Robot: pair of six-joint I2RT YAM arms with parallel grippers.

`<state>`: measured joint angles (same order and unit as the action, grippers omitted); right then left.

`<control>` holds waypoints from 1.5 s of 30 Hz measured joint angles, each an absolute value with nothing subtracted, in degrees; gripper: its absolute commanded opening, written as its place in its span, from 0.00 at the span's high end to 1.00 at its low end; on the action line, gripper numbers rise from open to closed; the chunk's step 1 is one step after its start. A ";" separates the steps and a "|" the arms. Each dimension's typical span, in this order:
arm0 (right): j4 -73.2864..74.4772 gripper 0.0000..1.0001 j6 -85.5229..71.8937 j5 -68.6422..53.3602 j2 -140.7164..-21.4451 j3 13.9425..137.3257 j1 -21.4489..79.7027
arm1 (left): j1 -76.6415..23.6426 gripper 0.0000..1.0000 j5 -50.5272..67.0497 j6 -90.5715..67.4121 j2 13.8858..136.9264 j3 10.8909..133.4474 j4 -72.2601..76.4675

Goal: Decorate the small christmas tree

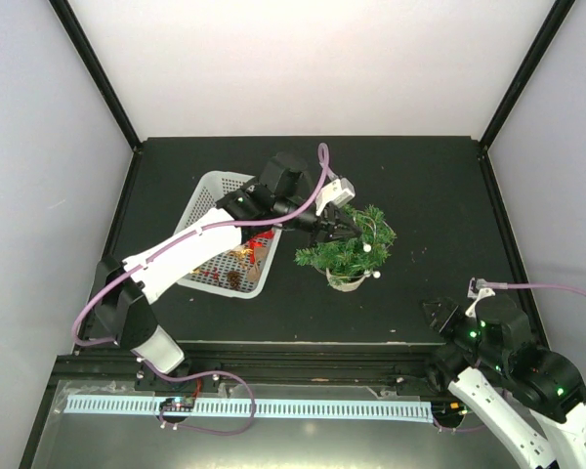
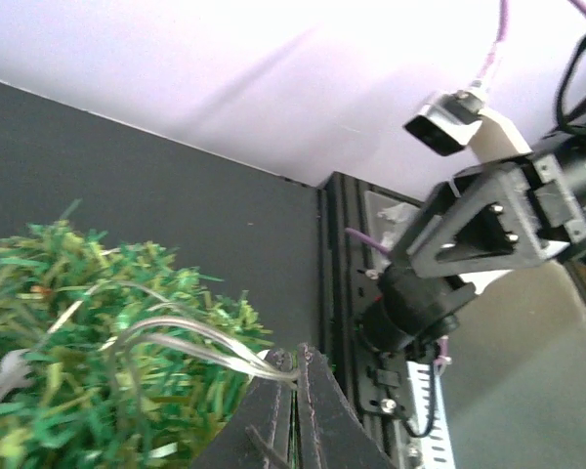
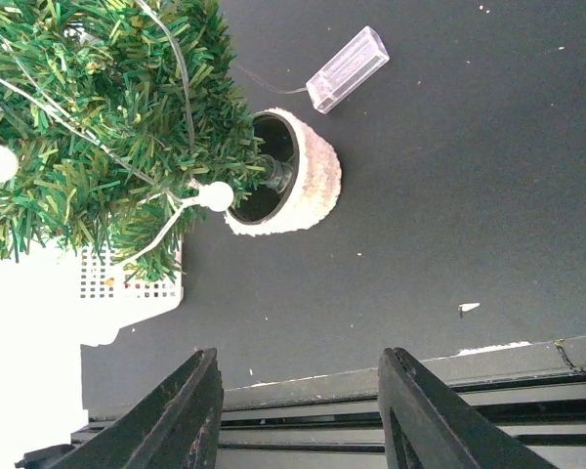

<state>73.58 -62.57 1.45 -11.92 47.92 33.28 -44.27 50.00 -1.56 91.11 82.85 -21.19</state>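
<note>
Found the small christmas tree [image 1: 350, 249] mid-table, beside the white basket [image 1: 210, 195], bare table [image 1: 439, 195] to its right. Saw left gripper [image 2: 295, 366] clamped on a clear light wire [image 2: 190, 332] over it, right gripper [image 3: 303, 391] parted by the front edge. Lost half the basket under the left arm [image 1: 190, 249].

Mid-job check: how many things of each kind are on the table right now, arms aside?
tree: 1
basket: 1
light string: 1
battery box: 1
ornaments in the basket: too small to count
Total: 4, ornaments aside
</note>
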 measured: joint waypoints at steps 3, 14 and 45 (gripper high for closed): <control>73.78 0.54 -62.57 1.45 -11.92 47.92 33.26 | -44.27 0.98 46.78 -0.64 91.22 82.50 -20.45; 74.19 0.54 -63.16 1.48 -11.84 47.92 33.26 | -44.27 0.94 41.30 3.11 87.44 70.98 -17.19; 71.13 0.54 -60.34 0.40 -14.04 46.59 33.26 | -44.23 0.69 38.54 12.36 70.46 66.65 -26.76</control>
